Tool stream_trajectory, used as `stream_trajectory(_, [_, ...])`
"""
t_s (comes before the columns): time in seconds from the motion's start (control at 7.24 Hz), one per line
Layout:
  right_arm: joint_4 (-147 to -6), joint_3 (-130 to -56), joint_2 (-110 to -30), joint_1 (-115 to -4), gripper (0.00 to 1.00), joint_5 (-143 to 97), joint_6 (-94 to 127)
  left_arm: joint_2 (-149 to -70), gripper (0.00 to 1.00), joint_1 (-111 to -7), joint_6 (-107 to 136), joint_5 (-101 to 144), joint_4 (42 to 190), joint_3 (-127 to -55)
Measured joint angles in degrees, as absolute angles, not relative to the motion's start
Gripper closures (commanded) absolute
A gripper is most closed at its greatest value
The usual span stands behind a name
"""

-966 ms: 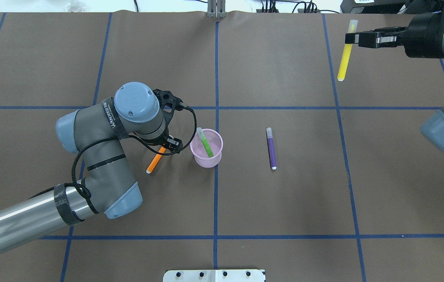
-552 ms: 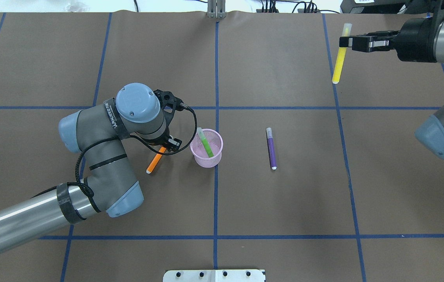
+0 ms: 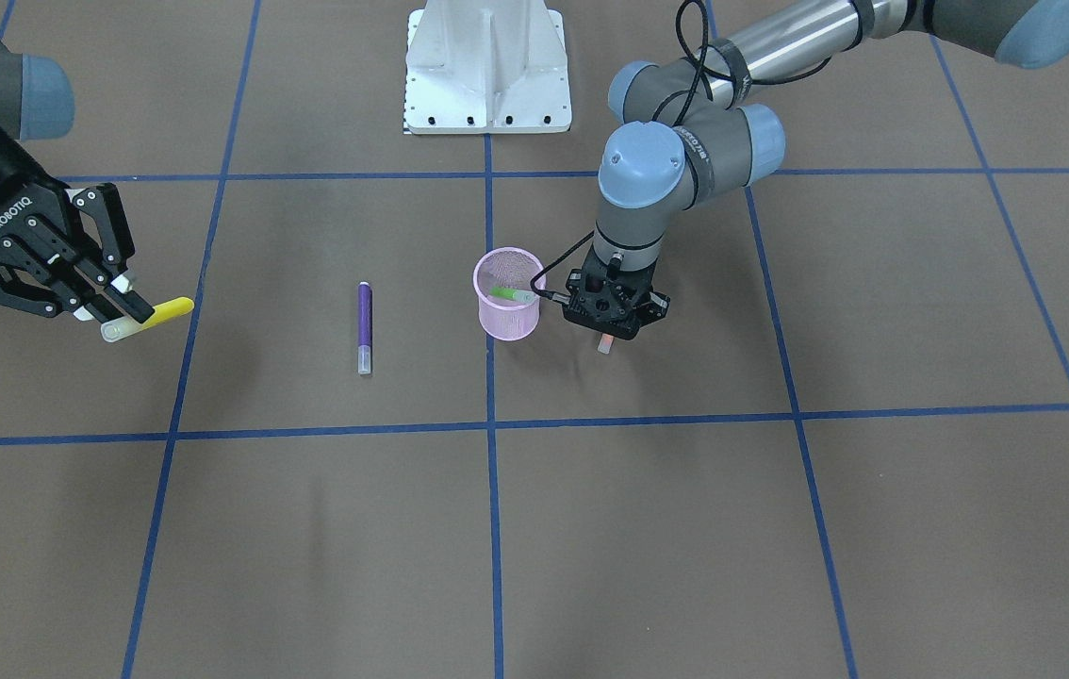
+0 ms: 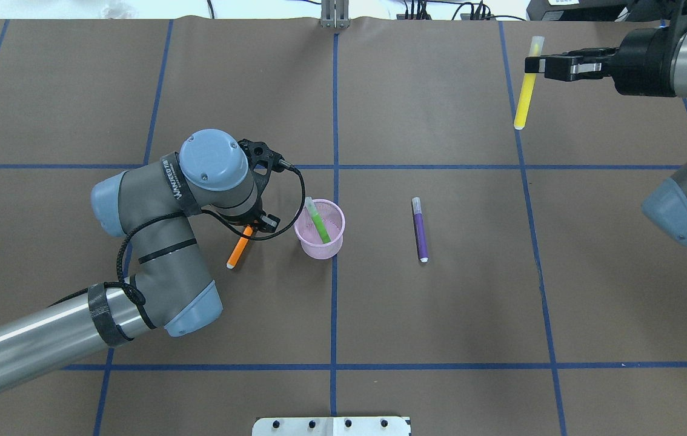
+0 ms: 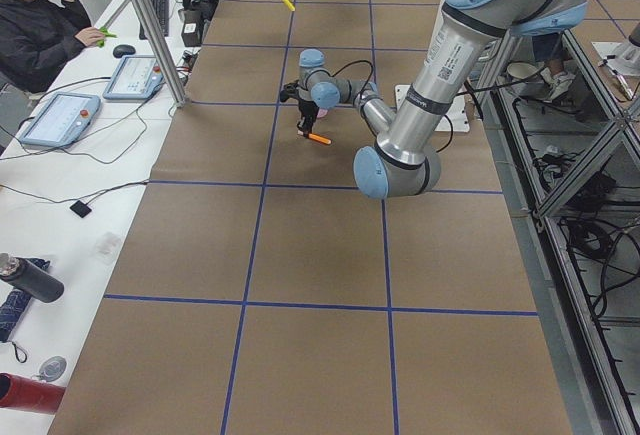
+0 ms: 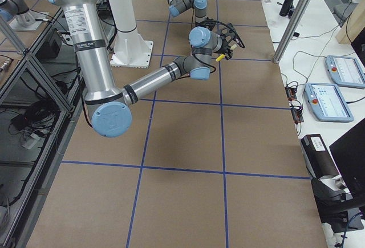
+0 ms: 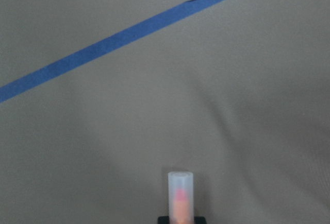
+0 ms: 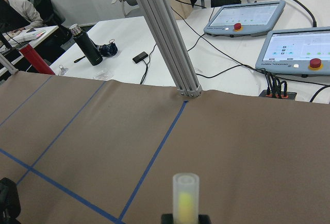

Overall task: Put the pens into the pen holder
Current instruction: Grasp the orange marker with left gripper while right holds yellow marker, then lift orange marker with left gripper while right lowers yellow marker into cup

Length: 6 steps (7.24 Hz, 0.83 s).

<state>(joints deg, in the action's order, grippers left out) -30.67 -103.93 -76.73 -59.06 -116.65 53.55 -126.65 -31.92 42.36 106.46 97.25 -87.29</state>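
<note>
In the front view, your right gripper (image 3: 120,304) is clamped on the yellow pen (image 3: 157,313) near its cap. The pen holder (image 3: 508,325) stands well off to its side, and the purple pen (image 3: 365,325) lies between them.

Overhead, the left gripper (image 4: 257,224) sits just beside the holder, over one end of the orange pen (image 4: 237,249). The green pen (image 4: 319,225) leans inside the cup.

In the left wrist view, the fingers look closed on the orange pen just behind its cap. Held that near the end, either pen's long tail could swing, catch the mesh rim and tip the light cup.
</note>
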Motion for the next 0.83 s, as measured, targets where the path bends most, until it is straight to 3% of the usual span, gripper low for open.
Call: stream_trajectory(0.83, [-31.3,-104.6,-74.6,-58.7,1.0,-116.8,53.9,-126.2,1.0,-38.8,38.7,116.6,95.9,-89.2])
